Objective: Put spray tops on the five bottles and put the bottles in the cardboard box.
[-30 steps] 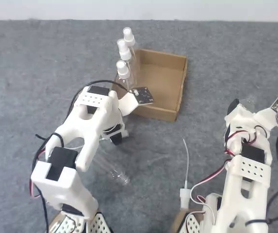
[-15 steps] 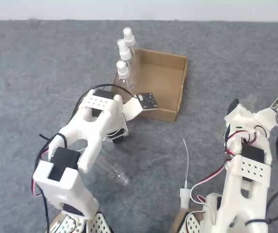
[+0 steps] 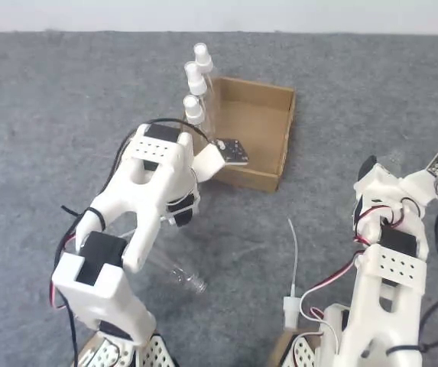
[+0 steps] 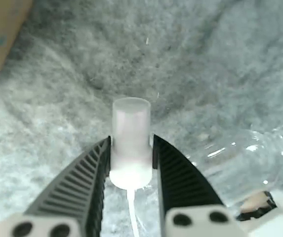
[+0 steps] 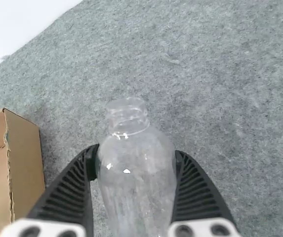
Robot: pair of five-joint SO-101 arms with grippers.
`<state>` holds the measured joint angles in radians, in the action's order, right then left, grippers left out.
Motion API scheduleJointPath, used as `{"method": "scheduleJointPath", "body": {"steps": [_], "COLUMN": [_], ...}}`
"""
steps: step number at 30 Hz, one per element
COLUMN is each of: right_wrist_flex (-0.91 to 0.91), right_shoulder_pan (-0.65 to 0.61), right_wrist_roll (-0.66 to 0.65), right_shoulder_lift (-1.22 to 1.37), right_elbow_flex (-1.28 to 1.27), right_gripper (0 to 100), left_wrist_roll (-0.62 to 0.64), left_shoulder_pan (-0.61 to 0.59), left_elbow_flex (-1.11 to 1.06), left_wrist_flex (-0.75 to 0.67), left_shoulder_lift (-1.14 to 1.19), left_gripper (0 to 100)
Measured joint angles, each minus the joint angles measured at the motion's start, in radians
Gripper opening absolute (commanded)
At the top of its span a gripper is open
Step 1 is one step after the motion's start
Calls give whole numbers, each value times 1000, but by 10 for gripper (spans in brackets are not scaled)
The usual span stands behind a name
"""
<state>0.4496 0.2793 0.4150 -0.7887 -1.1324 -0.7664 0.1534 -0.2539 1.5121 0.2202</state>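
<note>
Change: over the last second the left arm (image 3: 146, 195) shifts slightly toward the top of the high view, and its wrist ends beside the lower left corner of the cardboard box (image 3: 251, 179). The right arm (image 3: 390, 264), lower right, holds its place. Left gripper (image 4: 130, 140): clamped on a spray top (image 4: 130, 126), whose dip tube trails back between the fingers, carried above the grey mat (image 3: 43, 115). Right gripper (image 5: 134, 155): closed around the body of an open bottle (image 5: 127, 121), neck outward, near the right edge of the high view. Judged meaning: top and bottle are each in hand but well apart, so the fourth fitting looks prepared, not begun. Bottles, count: five.

- Three capped bottles (image 3: 194, 112) stand in a row at the box's left wall, upper centre. Whether they are inside or just outside cannot be told.
- One is uncapped in the right gripper.
- One lying bottle (image 3: 179, 274), uncapped, is on the mat lower left of centre, beside the left arm.

Spray tops, count: five.

- Three are fitted.
- One is in the left gripper.
- One loose top (image 3: 290, 304) is on the mat at lower centre, its tube pointing up the frame.

Boxes, count: one, open-topped. Outstanding by this tally: two fittings, then boxing.
</note>
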Motion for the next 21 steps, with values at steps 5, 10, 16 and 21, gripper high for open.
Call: {"method": "scheduleJointPath", "body": {"steps": [5, 10, 16, 21], "right_wrist_flex": [0, 0, 0, 0], "right_shoulder_pan": [0, 0, 0, 0], "right_wrist_roll": [0, 0, 0, 0], "right_shoulder_lift": [0, 0, 0, 0], "right_elbow_flex": [0, 0, 0, 0], "right_gripper": [6, 6, 6, 6], "left_wrist_roll": [31, 37, 40, 117], "left_shoulder_pan": [-8, -49, -69, -72], "left_elbow_flex": [91, 193, 285, 330], "left_wrist_flex": [71, 127, 195, 201], "left_shoulder_lift": [0, 0, 0, 0], "left_gripper": [13, 13, 13, 13]}}
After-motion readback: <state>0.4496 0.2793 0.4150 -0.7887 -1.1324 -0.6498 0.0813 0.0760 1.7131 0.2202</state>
